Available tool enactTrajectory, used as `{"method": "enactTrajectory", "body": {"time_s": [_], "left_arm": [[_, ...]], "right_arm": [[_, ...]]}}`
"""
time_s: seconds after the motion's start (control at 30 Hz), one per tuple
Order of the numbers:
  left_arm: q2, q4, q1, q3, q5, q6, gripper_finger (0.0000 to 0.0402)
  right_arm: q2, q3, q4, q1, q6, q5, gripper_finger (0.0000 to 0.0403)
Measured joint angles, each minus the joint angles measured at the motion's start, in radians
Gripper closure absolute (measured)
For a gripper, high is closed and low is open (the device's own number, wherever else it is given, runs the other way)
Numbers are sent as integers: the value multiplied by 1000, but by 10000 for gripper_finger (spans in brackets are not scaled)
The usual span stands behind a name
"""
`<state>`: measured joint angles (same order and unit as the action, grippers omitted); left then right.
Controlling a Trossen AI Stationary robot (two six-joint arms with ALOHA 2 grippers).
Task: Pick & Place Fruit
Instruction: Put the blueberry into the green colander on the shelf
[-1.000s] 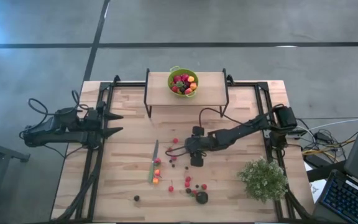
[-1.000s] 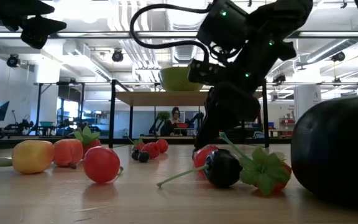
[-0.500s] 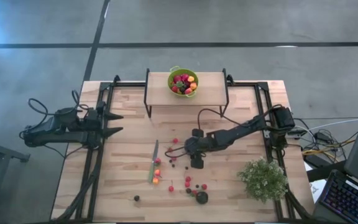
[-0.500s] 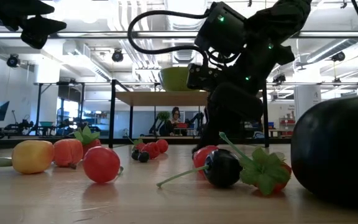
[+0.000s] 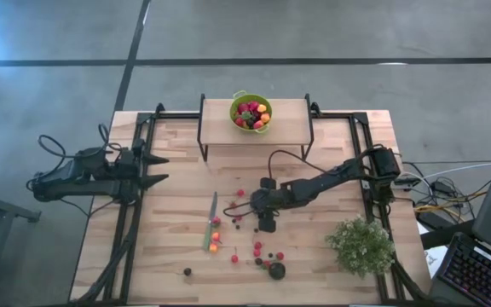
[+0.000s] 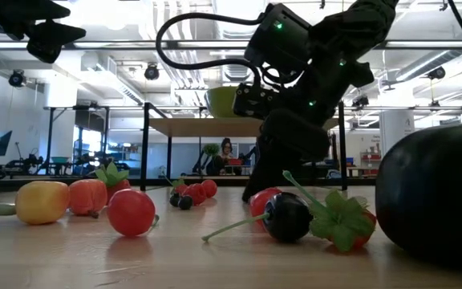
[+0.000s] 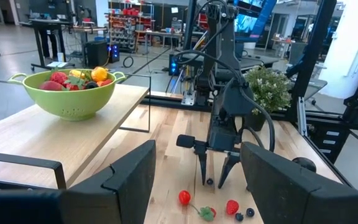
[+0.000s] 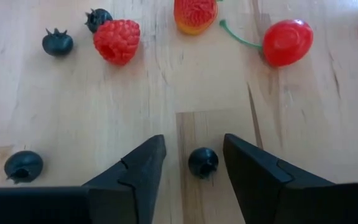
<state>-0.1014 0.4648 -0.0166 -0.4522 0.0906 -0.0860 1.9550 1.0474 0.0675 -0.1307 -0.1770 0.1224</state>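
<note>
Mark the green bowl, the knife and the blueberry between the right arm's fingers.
green bowl [image 5: 251, 112]: high view, fruit-filled middle.
knife [image 5: 210, 221]: high view, mid-length.
blueberry [image 8: 202, 162]: right wrist view, berry's middle.

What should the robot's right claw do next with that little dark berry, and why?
Probably close a bit more. The right gripper is down at the table with its open fingers either side of a small dark berry, not yet touching it. Squeezing gently should catch it, ready to lift toward the green bowl.
</note>
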Motion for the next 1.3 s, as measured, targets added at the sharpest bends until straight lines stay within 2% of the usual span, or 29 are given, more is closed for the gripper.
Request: {"method": "enactTrajectory", "body": {"time_s": [0.53, 0.67, 1.03, 1.3], "left_arm": [[0, 0, 0, 0, 0, 0, 161], [0, 0, 0, 0, 0, 0, 161], [0, 0, 0, 0, 0, 0, 161], [0, 0, 0, 0, 0, 0, 161]], "right_arm": [[-9, -3, 8, -1, 4, -4, 333], [-11, -3, 17, -1, 3, -3, 336], [-11, -3, 24, 0, 1, 4, 296], [-11, -3, 26, 0, 1, 3, 332]]}}
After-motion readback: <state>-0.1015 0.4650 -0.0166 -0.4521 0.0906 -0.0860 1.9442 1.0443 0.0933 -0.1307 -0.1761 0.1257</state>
